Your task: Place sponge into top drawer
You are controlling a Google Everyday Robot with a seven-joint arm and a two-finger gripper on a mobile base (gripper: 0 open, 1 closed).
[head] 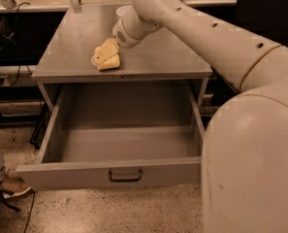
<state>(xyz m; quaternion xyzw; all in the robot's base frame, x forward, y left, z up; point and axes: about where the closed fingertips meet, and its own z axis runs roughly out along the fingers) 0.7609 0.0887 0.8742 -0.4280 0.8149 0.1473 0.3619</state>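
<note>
Camera view is showing the gripper (104, 54) sitting low over the cabinet top (71, 40) near its front edge, left of the middle, with the white arm (197, 30) reaching in from the right. The sponge (110, 64) is lying by that front edge right against the gripper, and I cannot tell whether it is being gripped. The top drawer (75, 174) is standing pulled out below, its dark handle (125, 176) facing forward

Pale-yellow sponge (110, 64) on the cabinet top (168, 52), apparently under the gripper (101, 57); grey top drawer (75, 174) open
</note>
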